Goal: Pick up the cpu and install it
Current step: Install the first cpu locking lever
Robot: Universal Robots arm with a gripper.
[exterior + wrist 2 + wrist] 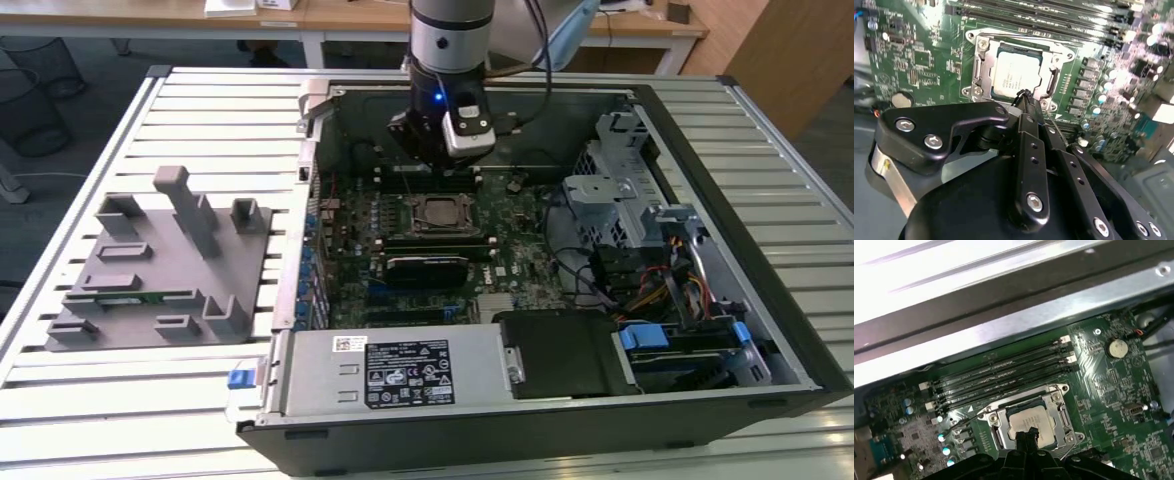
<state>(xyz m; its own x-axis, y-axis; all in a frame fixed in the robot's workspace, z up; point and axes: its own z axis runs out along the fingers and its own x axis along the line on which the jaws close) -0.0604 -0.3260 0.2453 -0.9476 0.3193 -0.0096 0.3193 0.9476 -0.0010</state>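
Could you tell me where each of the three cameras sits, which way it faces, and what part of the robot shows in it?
Exterior view: off the arm, raised, looking down on the open computer case on the slatted table; the arm and gripper hang over the motherboard.
Second wrist view: on the arm, looking along the closed fingers at the cpu in its socket.
First wrist view: on the arm, facing the cpu and memory slots; the fingertips show.
Shared: both wrist views show the seated cpu.

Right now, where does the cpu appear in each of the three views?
Exterior view: the cpu sits in the socket mid-motherboard, below the gripper.
Second wrist view: cpu beyond the closed fingertips.
First wrist view: cpu beside the fingertips.
Shared landmark: the metal socket frame.
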